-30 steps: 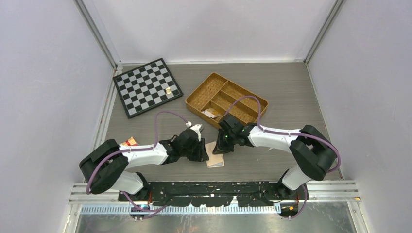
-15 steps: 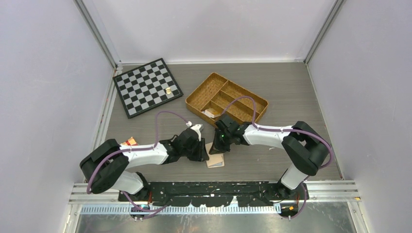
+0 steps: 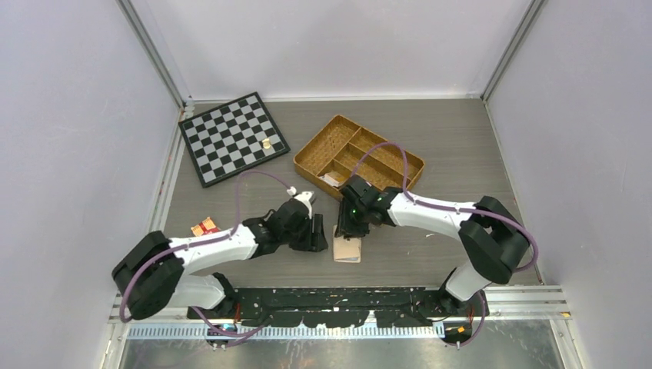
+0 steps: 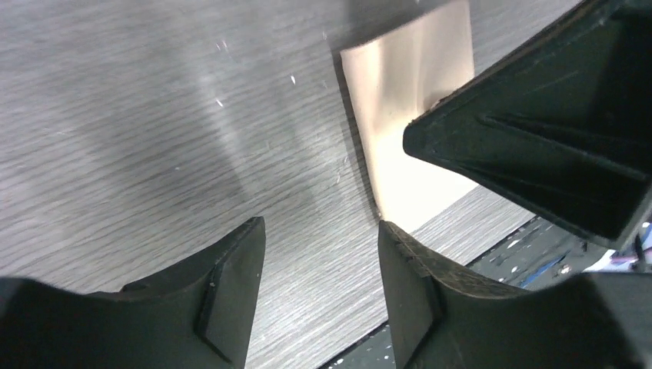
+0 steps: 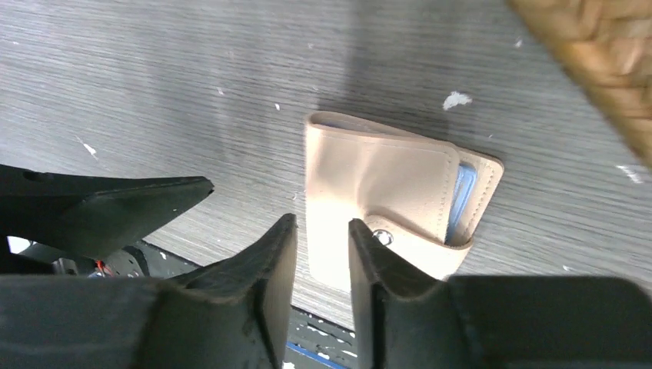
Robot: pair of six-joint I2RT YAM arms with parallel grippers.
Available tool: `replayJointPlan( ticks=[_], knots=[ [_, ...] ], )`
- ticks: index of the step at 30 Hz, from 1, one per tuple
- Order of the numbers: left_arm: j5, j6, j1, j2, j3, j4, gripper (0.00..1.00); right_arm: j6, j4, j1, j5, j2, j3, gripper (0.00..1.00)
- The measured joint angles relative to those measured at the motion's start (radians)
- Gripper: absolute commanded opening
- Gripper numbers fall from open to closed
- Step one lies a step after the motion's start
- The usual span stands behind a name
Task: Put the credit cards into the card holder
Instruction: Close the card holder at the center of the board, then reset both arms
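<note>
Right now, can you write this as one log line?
card holder: folded, on table | blue card: tucked inside | left gripper: open, empty | right gripper: open, empty

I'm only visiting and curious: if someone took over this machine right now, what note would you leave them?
Left gripper: jaws open, empty, beside the card holder.
Right gripper: jaws slightly apart, empty, right at the holder, not gripping it.
The card holder lies folded on the table near the arms; a blue card shows its edge inside.
Done: at least one card is in.
Left: no loose card is in view; confirm all are inside.
</note>
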Motion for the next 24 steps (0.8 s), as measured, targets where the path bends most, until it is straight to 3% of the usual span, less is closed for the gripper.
replayJointPlan(
  ticks=[4, 12, 19, 24],
  knots=[
    [-0.032, 0.046, 0.038, -0.078, 0.064, -0.108, 0.78, -0.055, -0.084, -0.021, 0.044, -0.060, 0.075, 0.62],
    [0.048, 0.176, 0.318, -0.098, 0.233, -0.283, 0.84, -0.152, -0.175, -0.193, 0.135, -0.268, 0.122, 0.81],
    [0.126, 0.262, 0.672, -0.092, 0.384, -0.408, 0.85, -0.230, -0.245, -0.444, 0.306, -0.538, 0.033, 0.88],
    [0.053, 0.353, 0.707, -0.178, 0.482, -0.515, 0.87, -0.333, -0.239, -0.477, 0.497, -0.741, -0.018, 0.88]
  ],
)
